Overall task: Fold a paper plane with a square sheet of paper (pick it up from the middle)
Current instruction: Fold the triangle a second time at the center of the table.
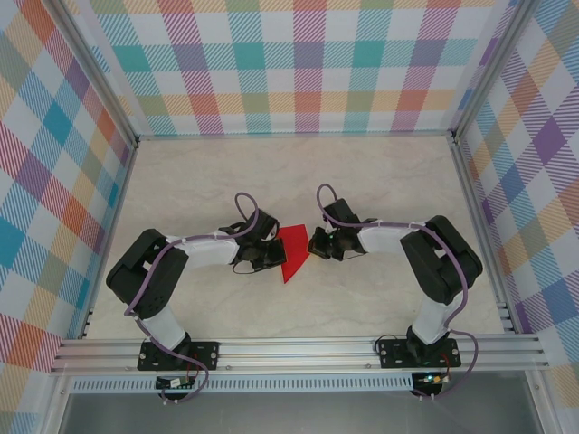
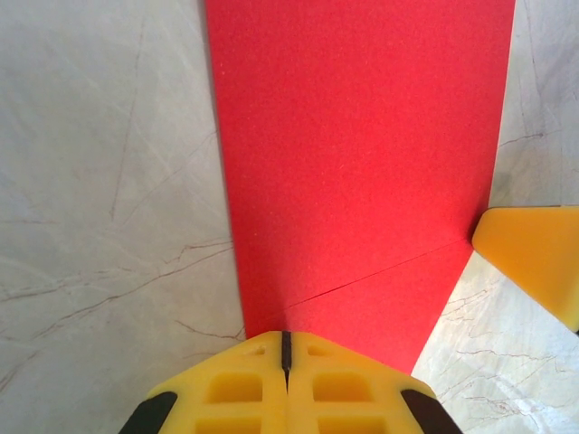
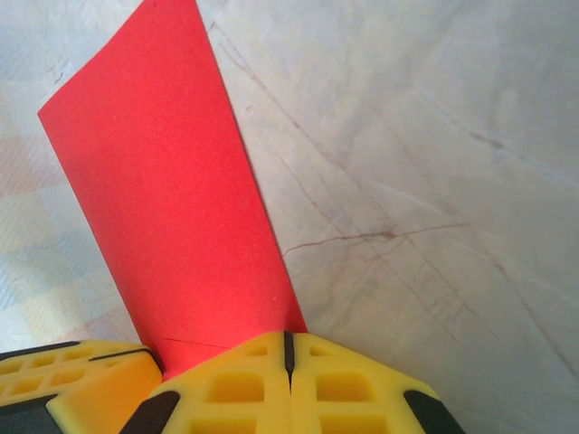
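Yellow moulded left gripper (image 2: 286, 354), jaws shut, tip touching the red paper (image 2: 362, 154). Paper matte, unmarked, one diagonal crease, on the marbled table (image 2: 109, 181). Right gripper (image 3: 288, 348) shut at the paper's opposite edge.

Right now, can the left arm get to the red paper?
Probably yes: the left gripper sits right at the edge of the red paper, its fingers shut and seemingly pinching it. Nothing lies between them; the right gripper is at another edge, out of its way.
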{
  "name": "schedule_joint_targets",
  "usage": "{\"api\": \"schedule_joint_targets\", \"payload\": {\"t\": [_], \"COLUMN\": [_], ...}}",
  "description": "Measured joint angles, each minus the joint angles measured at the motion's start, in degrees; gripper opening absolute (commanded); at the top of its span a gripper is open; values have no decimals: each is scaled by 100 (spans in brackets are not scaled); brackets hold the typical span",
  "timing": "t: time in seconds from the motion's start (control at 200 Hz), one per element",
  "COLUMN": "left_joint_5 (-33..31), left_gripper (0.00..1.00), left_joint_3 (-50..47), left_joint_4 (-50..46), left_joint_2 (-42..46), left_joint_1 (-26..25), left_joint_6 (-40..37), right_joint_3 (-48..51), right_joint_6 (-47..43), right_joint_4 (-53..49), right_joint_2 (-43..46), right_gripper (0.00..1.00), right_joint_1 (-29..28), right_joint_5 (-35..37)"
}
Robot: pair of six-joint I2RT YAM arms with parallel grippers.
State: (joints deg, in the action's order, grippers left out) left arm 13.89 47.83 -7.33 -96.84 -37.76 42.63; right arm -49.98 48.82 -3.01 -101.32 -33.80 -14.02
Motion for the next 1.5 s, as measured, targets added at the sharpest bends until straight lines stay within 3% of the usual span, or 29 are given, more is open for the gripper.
{"api": "schedule_joint_targets", "payload": {"t": [0.19, 0.395, 0.745, 1.12, 1.29, 1.5], "left_joint_5": [-4, -4, -11, -94, -46, 63], "left_gripper": [0, 0, 0, 0, 9, 13], "left_joint_3": [0, 0, 0, 0, 63, 109], "left_joint_4": [0, 0, -2, -219, -483, -479], "left_joint_2": [2, 4, 7, 136, 522, 940], "left_joint_1": [0, 0, 0, -4, -4, -157], "left_joint_6": [0, 2, 4, -24, -142, -170], "right_joint_3": [15, 103, 151, 155, 155, 142], "right_joint_6": [-70, -149, 26, 92, 144, 175], "right_joint_4": [-101, 212, 597, 680, 660, 634], "right_joint_2": [319, 590, -46, -291, -291, -291], "right_gripper": [4, 4, 4, 3, 3, 3], "right_joint_1": [153, 35, -236, -232, -232, -232], "right_joint_5": [330, -175, -1012, -1113, -1071, -1049]}}
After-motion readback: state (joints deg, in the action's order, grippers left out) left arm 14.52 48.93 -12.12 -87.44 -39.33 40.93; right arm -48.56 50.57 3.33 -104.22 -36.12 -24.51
